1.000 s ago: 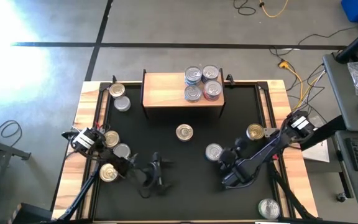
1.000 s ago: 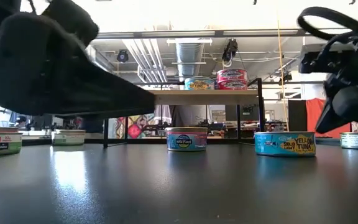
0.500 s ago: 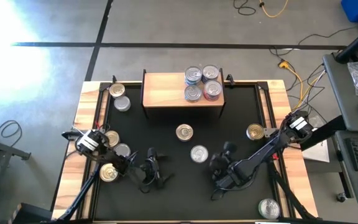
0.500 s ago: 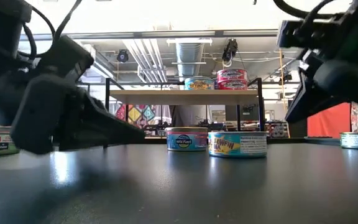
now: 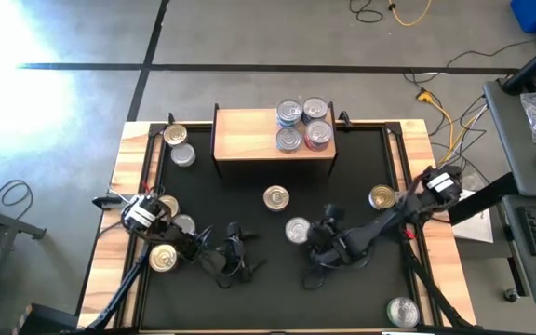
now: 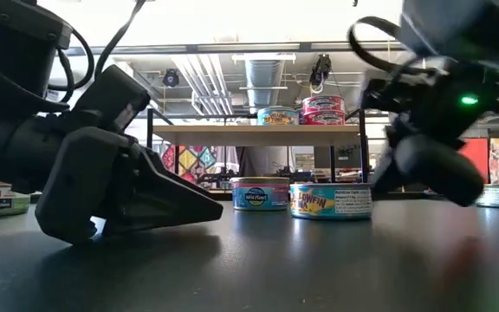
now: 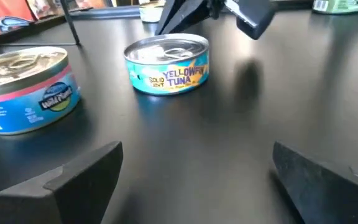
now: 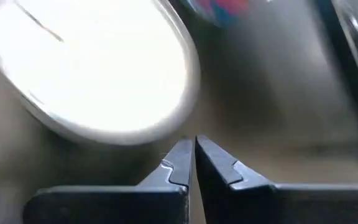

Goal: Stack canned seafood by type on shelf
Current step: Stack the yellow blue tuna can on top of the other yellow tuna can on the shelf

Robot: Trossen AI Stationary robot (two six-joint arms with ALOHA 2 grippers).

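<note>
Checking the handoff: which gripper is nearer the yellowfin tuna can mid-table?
Right. The right gripper, jaws shut, sits right beside the yellowfin tuna can. The left gripper, jaws open, faces it across a clear gap.

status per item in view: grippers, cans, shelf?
left gripper: open, empty, low over the table
right gripper: shut, holding nothing, beside the yellowfin tuna can
yellowfin tuna can: upright on the table, loose
blue-label can: upright on the table, in front of the shelf
shelf: at least five cans on its right part, the rest bare
shelf cans: upright, clustered
</note>
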